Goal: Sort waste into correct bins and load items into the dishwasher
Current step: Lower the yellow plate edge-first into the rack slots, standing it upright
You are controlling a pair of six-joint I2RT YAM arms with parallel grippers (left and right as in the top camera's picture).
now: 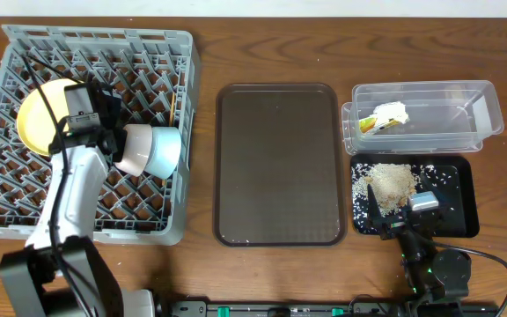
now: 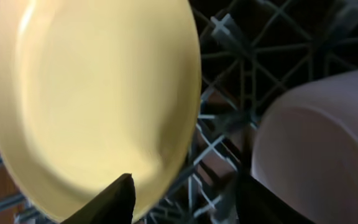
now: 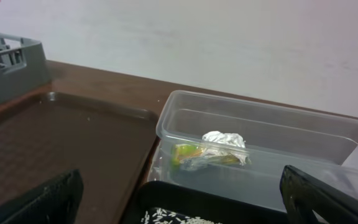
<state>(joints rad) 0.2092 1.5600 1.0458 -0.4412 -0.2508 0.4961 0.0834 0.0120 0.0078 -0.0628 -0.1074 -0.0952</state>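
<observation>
- The yellow plate sat in the grey rack, at its far-left side, with a pale cup just beside it.
- The left fingers were parted and clamped nothing — the plate's rim lay just beside 1 of them. The right fingers gaped wide, empty, over the black tray.
- The plate looked stiff, glaze-slick and breakable, best pinched at the rim.
- Only the left wrist view showed that gap; overhead, the arm hid it.
</observation>
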